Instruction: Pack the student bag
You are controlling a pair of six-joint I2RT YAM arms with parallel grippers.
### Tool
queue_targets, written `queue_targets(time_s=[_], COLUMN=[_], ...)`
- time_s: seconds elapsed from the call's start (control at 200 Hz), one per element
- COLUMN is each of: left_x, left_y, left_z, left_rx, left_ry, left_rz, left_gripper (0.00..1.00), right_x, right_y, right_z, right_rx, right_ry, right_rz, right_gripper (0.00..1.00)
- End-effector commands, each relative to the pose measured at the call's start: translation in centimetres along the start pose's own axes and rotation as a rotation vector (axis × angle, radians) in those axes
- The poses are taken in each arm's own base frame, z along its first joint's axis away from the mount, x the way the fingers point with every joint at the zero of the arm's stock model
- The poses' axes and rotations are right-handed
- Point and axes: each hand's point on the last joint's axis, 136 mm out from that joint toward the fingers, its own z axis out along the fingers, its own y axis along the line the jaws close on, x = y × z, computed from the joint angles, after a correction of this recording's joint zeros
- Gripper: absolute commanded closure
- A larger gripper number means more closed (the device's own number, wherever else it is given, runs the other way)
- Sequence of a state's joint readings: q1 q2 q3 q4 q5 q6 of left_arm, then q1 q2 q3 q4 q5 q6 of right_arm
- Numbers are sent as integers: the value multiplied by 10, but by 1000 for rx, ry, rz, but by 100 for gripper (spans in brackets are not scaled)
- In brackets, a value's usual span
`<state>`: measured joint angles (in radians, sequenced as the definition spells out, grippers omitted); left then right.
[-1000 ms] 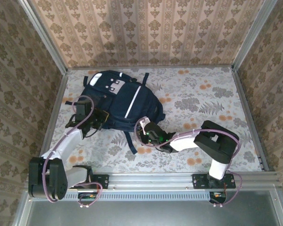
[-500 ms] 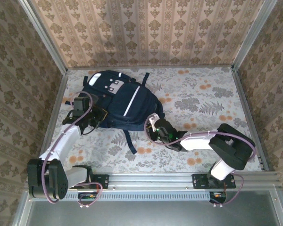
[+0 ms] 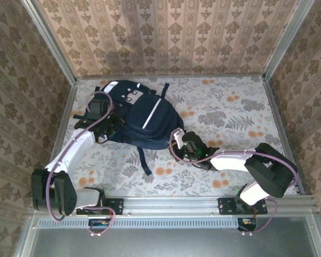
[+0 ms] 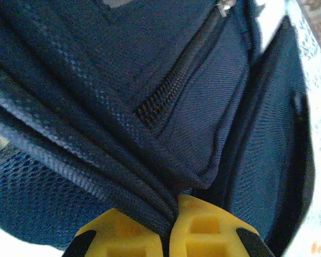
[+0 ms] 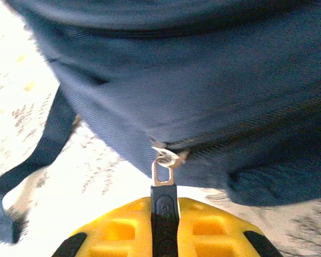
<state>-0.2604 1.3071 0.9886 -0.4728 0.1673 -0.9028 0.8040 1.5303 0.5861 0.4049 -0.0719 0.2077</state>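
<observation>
At the 4 o'clock corner of the bag (image 3: 144,115), the right jaws pinch shut on its zipper pull (image 5: 165,199) while the left jaws clamp a fold (image 4: 142,188) at 9 o'clock, likely bracing it, at the surface's (image 3: 230,107) 11 o'clock, for zipping.

the student bag (image 3: 144,115) lies far left on the table (image 3: 241,107), left gripper (image 4: 170,222) at its left side, right gripper (image 5: 165,211) at its near-right corner.

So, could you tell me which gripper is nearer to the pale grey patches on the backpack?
Left. The left gripper pinches fabric at the side of the backpack, close to the pale grey patches; the right gripper holds a zipper pull at the bottom edge, farther away.
</observation>
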Motion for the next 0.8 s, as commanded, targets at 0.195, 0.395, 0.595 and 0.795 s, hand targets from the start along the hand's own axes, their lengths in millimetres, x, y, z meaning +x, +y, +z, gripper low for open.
queue_targets(time_s=[0.195, 0.395, 0.595, 0.795], left_x=[-34, -7, 37, 71], left_y=[-67, -19, 19, 30], left_z=[-8, -24, -34, -24], left_rx=[95, 104, 152, 267], left_ry=[-37, 37, 79, 97], left_rz=[241, 76, -88, -198], left_gripper=[45, 36, 36, 42], right_x=[1, -25, -42, -50], right_y=[106, 113, 119, 122], right_z=[20, 38, 50, 48], right_rx=[-227, -217, -221, -230], right_ry=[51, -14, -45, -59], right_rz=[-199, -96, -58, -53], right_gripper=[100, 100, 100, 100])
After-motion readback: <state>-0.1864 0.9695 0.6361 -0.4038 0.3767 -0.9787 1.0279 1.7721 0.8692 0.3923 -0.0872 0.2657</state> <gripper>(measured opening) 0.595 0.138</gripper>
